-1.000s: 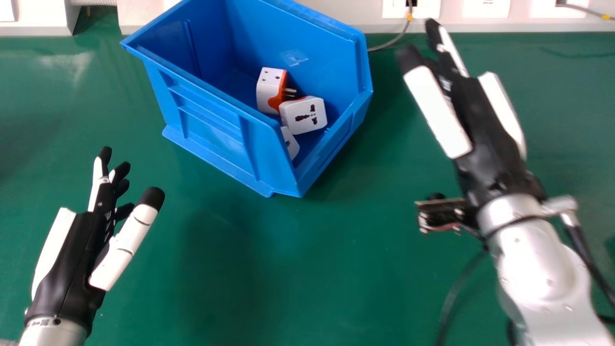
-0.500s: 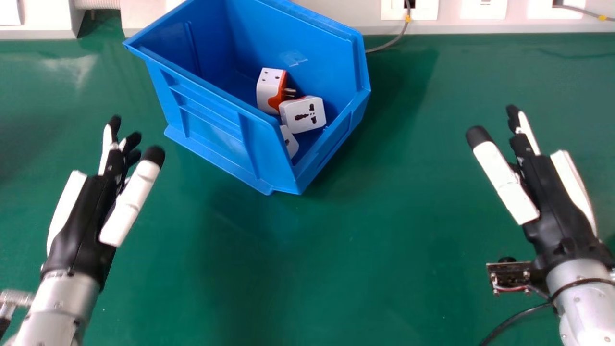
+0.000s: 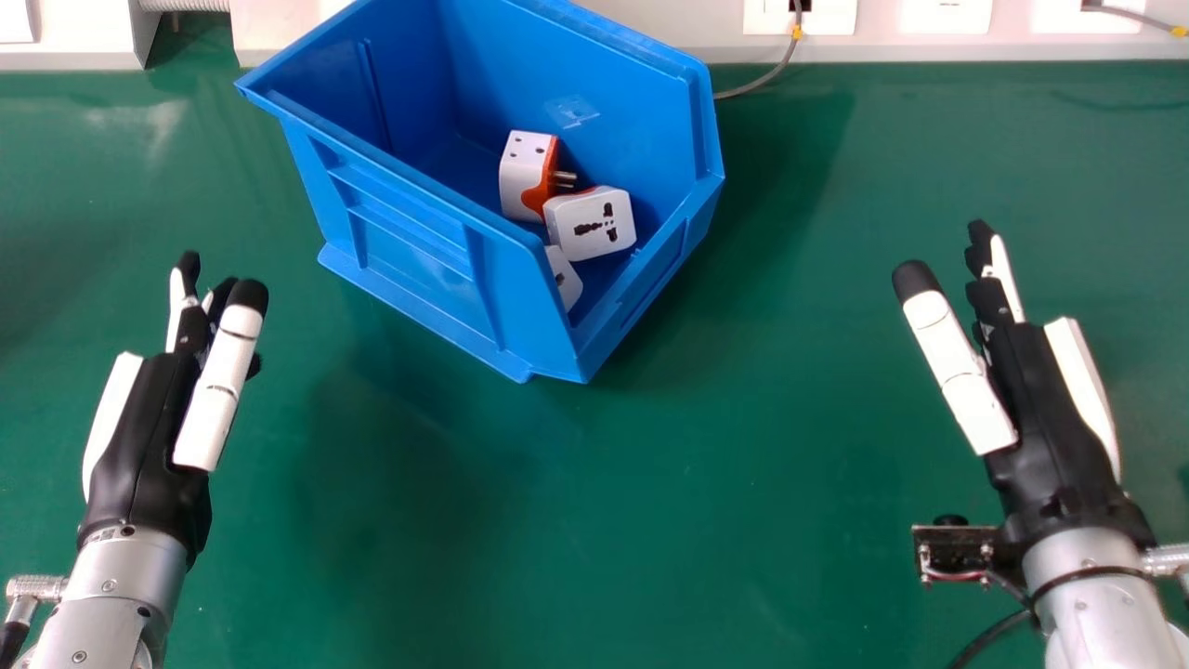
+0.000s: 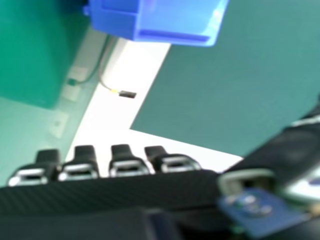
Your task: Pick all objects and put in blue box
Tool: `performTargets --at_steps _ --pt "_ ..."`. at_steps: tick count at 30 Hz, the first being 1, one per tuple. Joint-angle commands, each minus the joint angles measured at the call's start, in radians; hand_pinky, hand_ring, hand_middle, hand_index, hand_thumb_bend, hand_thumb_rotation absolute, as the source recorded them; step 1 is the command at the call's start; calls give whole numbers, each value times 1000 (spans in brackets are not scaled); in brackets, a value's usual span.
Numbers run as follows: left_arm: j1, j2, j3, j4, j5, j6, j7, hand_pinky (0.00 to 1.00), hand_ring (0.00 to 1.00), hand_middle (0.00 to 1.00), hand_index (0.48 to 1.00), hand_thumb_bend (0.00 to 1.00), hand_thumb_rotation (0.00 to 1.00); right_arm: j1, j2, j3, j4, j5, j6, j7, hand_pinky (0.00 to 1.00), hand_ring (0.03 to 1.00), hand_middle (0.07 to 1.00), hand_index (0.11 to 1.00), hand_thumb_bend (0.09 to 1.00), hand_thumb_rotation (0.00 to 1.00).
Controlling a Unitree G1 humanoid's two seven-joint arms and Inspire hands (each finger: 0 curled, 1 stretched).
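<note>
In the head view the blue box (image 3: 409, 251) stands at the upper middle of the green table. Inside it lie an orange and white adapter (image 3: 523, 177), a white adapter with socket holes (image 3: 591, 224) and a third white one (image 3: 563, 276), partly hidden by the box wall. My left hand (image 3: 153, 427) is open and holds nothing, below and left of the box. To the right of the box, my right hand (image 3: 1040, 409) is open and empty. The right hand view shows part of the blue box (image 4: 165, 20) and my right hand's fingers (image 4: 127, 162).
The green table (image 3: 650, 520) runs around the box. Along its far edge stands a white wall panel (image 3: 669, 28) with sockets, from which a grey cable (image 3: 776, 70) runs behind the box. A small camera board (image 3: 957, 548) is fixed at my right wrist.
My right hand has drawn back from beside the box toward the table's near right. My left hand moved forward, then slightly back, its thumb now nearer the other fingers. The adapters stayed put.
</note>
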Motion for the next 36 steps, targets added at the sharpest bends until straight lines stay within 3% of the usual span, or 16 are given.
performTargets --at_steps 1,5,10,14,18,23,28,36 --pt "13 14 -2 -26 12 -35 3 944 983 990 984 497 962 14 -1 -6 -32 3 -33 -1 1000 1000 1000 1000 443 995" --pt "30 19 1 -27 8 -59 -9 939 983 990 983 493 961 34 -2 -13 -38 11 -41 5 1000 1000 1000 1000 444 995" --pt "59 13 6 -12 -1 -112 -18 933 982 989 983 488 957 67 3 -38 -61 39 -35 8 1000 1000 1000 1000 446 993" --pt "82 7 7 -18 -19 -133 -30 920 975 983 982 482 952 93 9 -54 -66 69 -46 13 1000 1000 1000 1000 452 992" --pt "85 7 10 -1 -36 -155 -46 907 967 978 982 507 952 111 18 -60 -72 86 -46 9 998 1000 1000 1000 463 997" --pt "85 10 14 27 -48 -196 -56 897 960 976 981 541 944 114 26 -55 -78 70 -44 -3 1000 1000 1000 1000 476 1000" --pt "72 12 13 55 -46 -218 -53 891 955 975 979 574 936 114 26 -54 -76 65 -50 2 1000 1000 1000 1000 475 1000" --pt "67 31 13 68 -29 -232 -50 869 938 964 969 552 922 104 22 -50 -78 61 -60 10 1000 1000 1000 1000 464 1000"
